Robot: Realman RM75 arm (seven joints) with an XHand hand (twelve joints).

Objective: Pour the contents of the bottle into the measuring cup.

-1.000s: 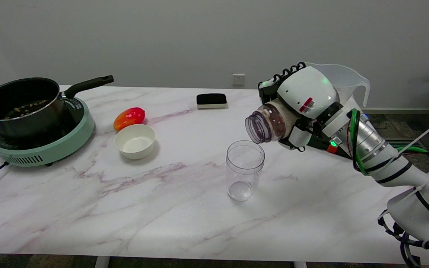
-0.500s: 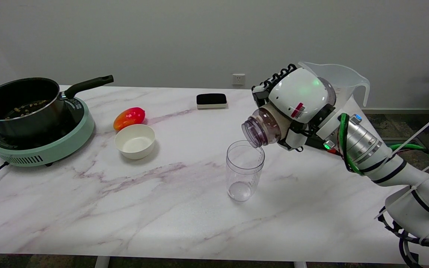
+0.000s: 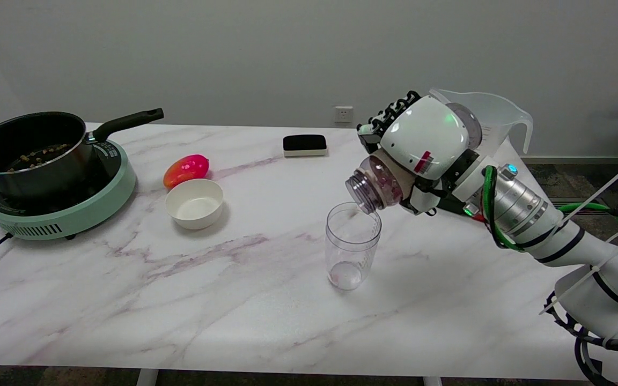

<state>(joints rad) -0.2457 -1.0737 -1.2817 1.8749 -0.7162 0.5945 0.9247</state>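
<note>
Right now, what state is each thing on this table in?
bottle: uncapped, tipped, mouth over the cup rim
measuring cup: upright, almost empty
right hand: holds the bottle
white bowl: upright, empty
pot: on the cooker, bits inside
pitcher: upright behind the hand

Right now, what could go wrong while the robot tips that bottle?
The bottle mouth hangs near the back rim of the clear measuring cup, not over its middle, so bits might spill onto the table. The right hand is close and could knock the light cup over.
</note>
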